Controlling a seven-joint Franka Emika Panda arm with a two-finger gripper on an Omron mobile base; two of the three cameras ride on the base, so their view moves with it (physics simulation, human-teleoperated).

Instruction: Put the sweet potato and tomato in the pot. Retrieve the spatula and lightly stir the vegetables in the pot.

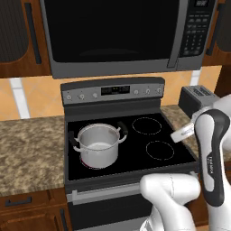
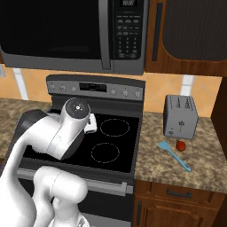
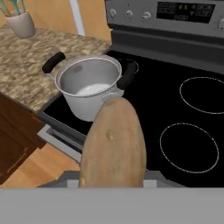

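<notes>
Fingers hidden beneath sweet potato (image 3: 113, 146), apparently clamped on it; long axis running away from camera, tapered end toward pot (image 3: 89, 89). No legible writing.

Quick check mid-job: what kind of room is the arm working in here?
A home kitchen, rendered in simulation. A black glass-top stove sits under a built-in microwave, with speckled granite counters and a silver two-slot toaster beside it.

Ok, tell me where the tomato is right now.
In the right base view the tomato sits on the counter right of the stove, just in front of the toaster and beside the spatula.
</notes>
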